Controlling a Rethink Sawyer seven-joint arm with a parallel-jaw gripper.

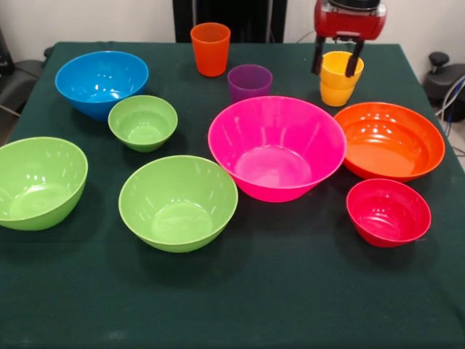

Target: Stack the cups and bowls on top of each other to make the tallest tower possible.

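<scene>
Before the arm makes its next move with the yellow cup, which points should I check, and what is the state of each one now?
1. Gripper over the yellow cup, one finger on each side of its rim: ok.
2. Firm grip on the cup: cannot tell; contact is not clear.
3. Yellow cup upright: ok.
4. Yellow cup on the table or lifted: cannot tell.
5. Neighbours apart from the yellow cup: the purple cup ok; the orange bowl sits close in front, gap cannot tell.
6. Tower begun: not ok; every bowl and cup stands alone, including the pink bowl.
</scene>
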